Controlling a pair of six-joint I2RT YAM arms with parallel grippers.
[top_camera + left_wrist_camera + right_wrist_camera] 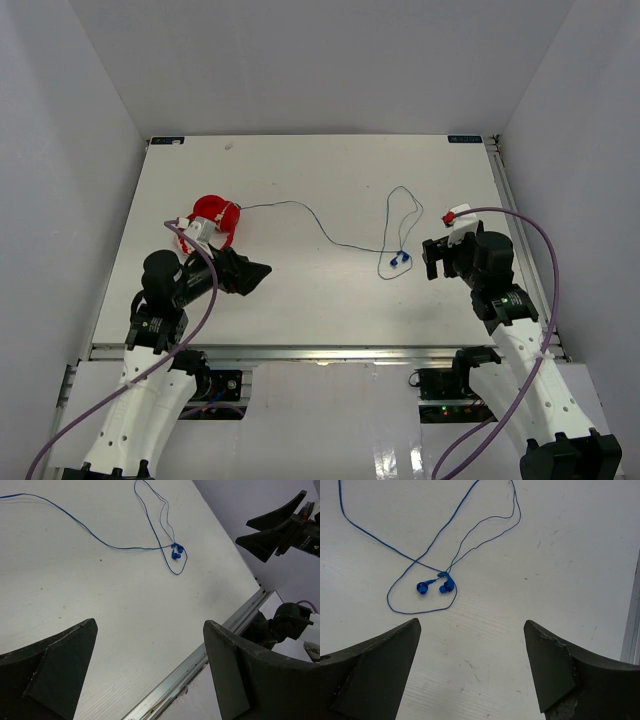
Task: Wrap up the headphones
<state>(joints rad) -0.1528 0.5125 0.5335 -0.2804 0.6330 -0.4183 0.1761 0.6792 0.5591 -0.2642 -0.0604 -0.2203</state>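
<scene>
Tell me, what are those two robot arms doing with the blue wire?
They are getting ready to wrap up the headphones, but nothing has been picked up. The left gripper and the right gripper both have their jaws open and touch nothing. The thin blue cable lies loose on the white table. It runs from the red part on the left to a loop with two blue tips near the right gripper.

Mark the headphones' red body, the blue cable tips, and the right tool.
headphones' red body (213,212): top external view, on the upper red surface.
blue cable tips (447,585): right wrist view, on the right-hand tip.
right tool (471,624): right wrist view, midway between its fingertips.
</scene>
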